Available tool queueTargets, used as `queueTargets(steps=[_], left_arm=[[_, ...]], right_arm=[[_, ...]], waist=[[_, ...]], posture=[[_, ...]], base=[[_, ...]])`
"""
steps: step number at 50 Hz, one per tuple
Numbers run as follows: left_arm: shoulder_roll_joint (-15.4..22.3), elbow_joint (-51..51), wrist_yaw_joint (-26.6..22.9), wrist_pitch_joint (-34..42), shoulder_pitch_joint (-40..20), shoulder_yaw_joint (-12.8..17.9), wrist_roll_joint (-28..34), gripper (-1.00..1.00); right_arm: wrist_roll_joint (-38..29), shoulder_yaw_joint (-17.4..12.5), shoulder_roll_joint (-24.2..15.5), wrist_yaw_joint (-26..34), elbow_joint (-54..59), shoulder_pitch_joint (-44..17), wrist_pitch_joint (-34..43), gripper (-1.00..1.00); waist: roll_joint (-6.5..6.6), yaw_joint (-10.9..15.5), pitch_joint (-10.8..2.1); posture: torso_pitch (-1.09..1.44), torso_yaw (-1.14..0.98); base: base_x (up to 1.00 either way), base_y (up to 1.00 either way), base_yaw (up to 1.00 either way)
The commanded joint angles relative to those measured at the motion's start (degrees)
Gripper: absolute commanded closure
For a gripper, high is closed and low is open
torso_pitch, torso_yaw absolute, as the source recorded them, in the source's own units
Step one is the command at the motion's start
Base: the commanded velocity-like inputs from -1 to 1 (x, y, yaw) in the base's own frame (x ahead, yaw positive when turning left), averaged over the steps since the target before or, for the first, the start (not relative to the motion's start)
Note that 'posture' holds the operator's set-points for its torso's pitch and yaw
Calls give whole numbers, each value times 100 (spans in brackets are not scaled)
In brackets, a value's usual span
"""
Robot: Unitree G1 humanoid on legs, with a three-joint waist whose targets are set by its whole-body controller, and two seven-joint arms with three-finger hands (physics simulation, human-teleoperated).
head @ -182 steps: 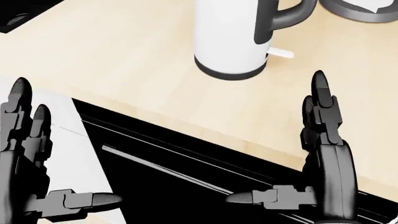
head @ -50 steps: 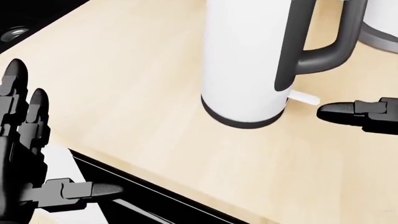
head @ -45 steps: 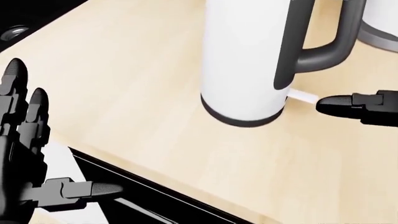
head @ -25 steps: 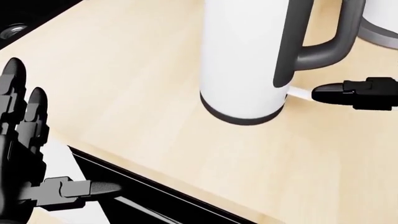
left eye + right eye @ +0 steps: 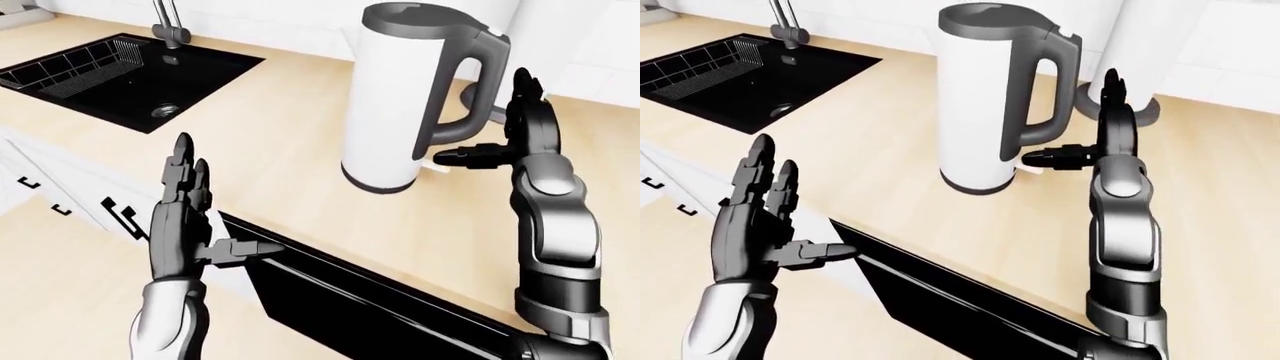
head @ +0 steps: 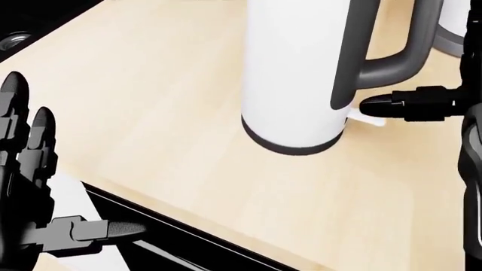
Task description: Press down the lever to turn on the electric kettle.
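A white electric kettle [image 5: 392, 105] with a dark grey handle and base stands on the pale wooden counter [image 6: 151, 101]. Its small white lever [image 6: 369, 118] sticks out low on the body, under the handle. My right hand [image 5: 1090, 139] is open beside the handle, fingers upright and thumb [image 6: 399, 105] stretched left. The thumb tip hovers just over the lever; I cannot tell whether they touch. My left hand [image 5: 215, 206] is open at the lower left, past the counter's edge, holding nothing.
A black sink [image 5: 130, 75] with a tap [image 5: 168, 21] is set into the counter at the top left. A second white appliance with a grey base [image 5: 1132, 67] stands behind the kettle. A black appliance front [image 5: 350, 300] and white drawers [image 5: 60, 195] lie below the counter.
The view moved in closer to the kettle. My right hand rose from the counter edge and its thumb slid left until it stands over the lever. The left hand barely moved.
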Motion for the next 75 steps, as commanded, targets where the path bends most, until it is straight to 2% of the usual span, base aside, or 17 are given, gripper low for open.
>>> queueTargets(steps=[1,18,35,44,75], left_arm=[[18,-223,3,-168,-89,7,-5,-100],[15,-287,10,-107,-93,-9,13,-100],[25,-261,13,-119,-122,14,-9,-100],[13,-230,4,-205,-63,1,2,-100],[6,-260,1,-222,-30,18,-6,-100]], right_arm=[[-44,-72,-77,-47,-199,-143,-229,-100],[-267,-60,-102,-213,-43,-156,-168,-100],[-349,-19,-173,-395,604,-402,-389,-100],[-401,85,-158,-555,1157,-730,-580,-100],[-479,134,-49,-670,1489,-536,-874,-100]], waist=[[-12,3,-117],[-32,28,-110],[-30,30,-109],[-30,29,-113],[-64,49,-126]], posture=[[0,0],[0,0],[0,0],[0,0],[0,0]], base=[[0,0,0],[0,0,0],[0,0,0],[0,0,0],[0,0,0]])
